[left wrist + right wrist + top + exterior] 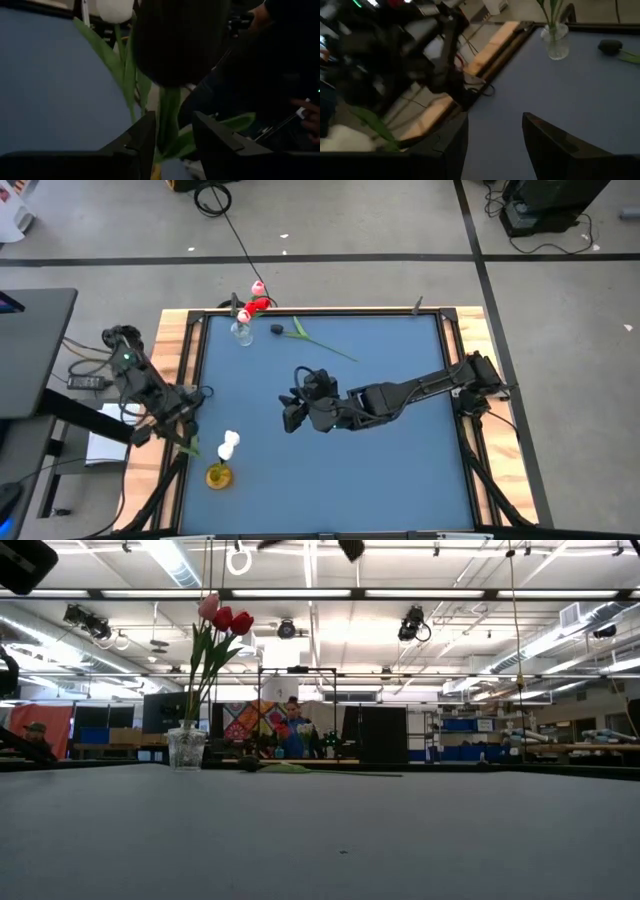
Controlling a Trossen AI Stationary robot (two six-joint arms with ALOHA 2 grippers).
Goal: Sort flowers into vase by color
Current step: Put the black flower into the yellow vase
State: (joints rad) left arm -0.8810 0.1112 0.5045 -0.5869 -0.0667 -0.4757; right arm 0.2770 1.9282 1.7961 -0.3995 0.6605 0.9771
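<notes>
A clear vase (pixel 242 333) at the far left of the blue table holds red tulips (pixel 258 305) and a pink one (pixel 208 606). A dark tulip (pixel 277 330) lies flat on the table beside it, its stem running right. A yellow vase (pixel 219 477) at the near left holds two white tulips (pixel 230 444). My left gripper (pixel 186 438) is by that vase, open by a narrow gap. The stem (pixel 169 120) of another dark tulip (pixel 180 45) runs between its fingers down toward the vase. My right gripper (pixel 292 412) is open and empty over the table's middle.
Wooden rails frame the table's left edge (pixel 178 380) and right edge. A laptop and cables lie on the floor to the left. The right arm (pixel 400 392) stretches across the table's right half. Bare blue surface (pixel 330 480) lies near the front.
</notes>
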